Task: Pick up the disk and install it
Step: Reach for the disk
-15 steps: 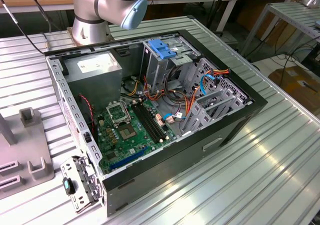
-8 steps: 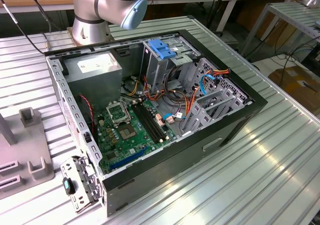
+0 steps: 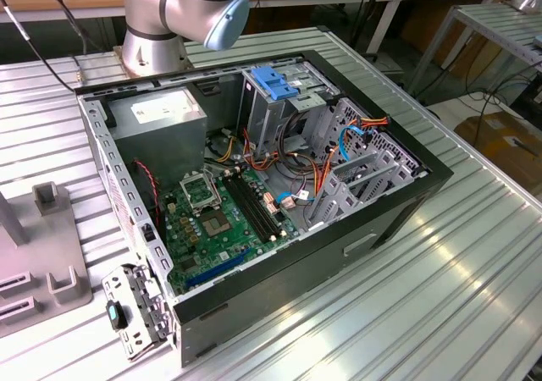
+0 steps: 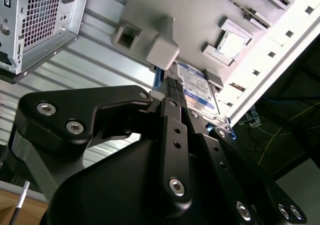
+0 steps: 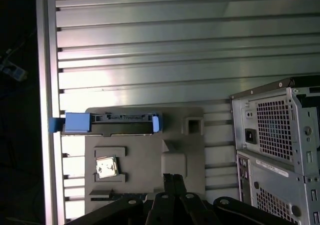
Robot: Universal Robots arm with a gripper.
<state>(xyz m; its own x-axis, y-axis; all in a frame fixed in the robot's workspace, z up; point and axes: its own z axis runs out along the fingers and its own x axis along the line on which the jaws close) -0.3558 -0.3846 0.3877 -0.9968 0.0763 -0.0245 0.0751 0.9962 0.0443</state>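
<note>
The disk [image 4: 199,86] stands on edge in a slot of a grey fixture plate [image 4: 185,15]; its white label with a blue band faces the second wrist view. In the first wrist view the disk [image 5: 120,119] shows edge-on, with its dark frame along the top and a blue tab at one end. My gripper [image 4: 173,82] hangs above the fixture, its two black fingers close together with nothing between them. The gripper [image 5: 173,177] is over the fixture's middle, apart from the disk's slot.
The open computer case [image 3: 398,220] lies on the ribbed aluminium table [image 3: 474,313], with a blue drive cage [image 3: 275,82] inside. The fixture plate [image 3: 42,254] sits at the exterior view's left. A small silver chip [image 5: 106,166] rests in the fixture. The case's rear [image 5: 280,135] is beside it.
</note>
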